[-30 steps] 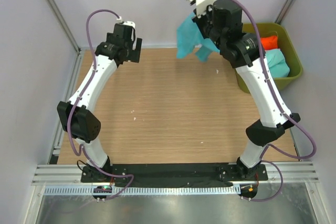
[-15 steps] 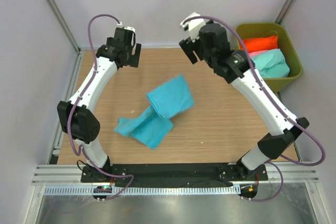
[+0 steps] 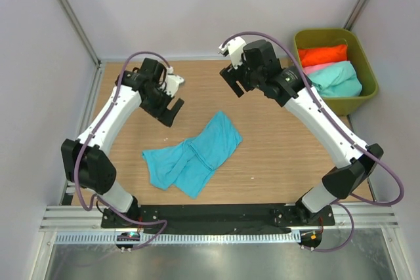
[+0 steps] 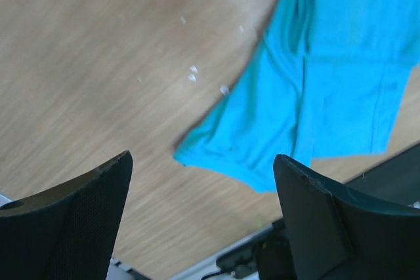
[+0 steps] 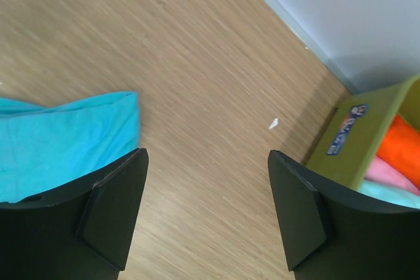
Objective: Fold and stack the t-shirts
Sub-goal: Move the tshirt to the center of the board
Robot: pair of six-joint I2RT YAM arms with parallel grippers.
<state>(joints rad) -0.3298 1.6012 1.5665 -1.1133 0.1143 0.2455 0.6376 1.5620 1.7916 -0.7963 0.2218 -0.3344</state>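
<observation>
Wooden table (image 3: 275, 155) bears a crumpled turquoise t-shirt (image 3: 193, 152)

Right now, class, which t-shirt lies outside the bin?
The turquoise-blue t-shirt, spread crumpled on the table; the orange-red, pink and mint-green shirts sit in the olive bin.

- Left arm (image 3: 111, 113): elbow bent, forearm reaching forward and inward; left gripper (image 3: 168, 100) angled downward, jaws spread wide.
- Right arm (image 3: 321, 119): stretched far forward, leaning inward; right gripper (image 3: 233, 83) raised, jaws spread wide.
</observation>
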